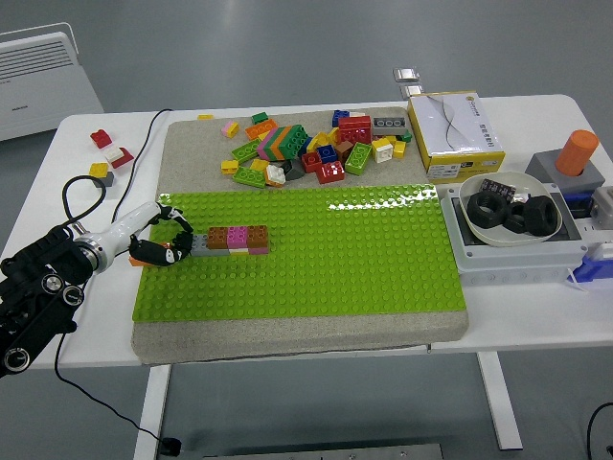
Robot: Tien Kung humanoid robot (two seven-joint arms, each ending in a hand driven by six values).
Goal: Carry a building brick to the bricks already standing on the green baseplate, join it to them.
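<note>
One grey brick (198, 243) sits on the green baseplate (316, 259), touching the left end of a row of three joined bricks (238, 240): brown, pink, brown. The left hand (161, 241) lies just left of it, fingers curled around the grey brick's left end. One loose pile of bricks (306, 147) lies behind the baseplate, and three stray bricks (107, 151) rest on the white tabletop (86, 206).

A white table (86, 316) on white legs stands on a smooth grey floor (239, 48) under even, soft light. Beyond its far left corner sits a white slatted appliance (43, 81), partly cut off.
</note>
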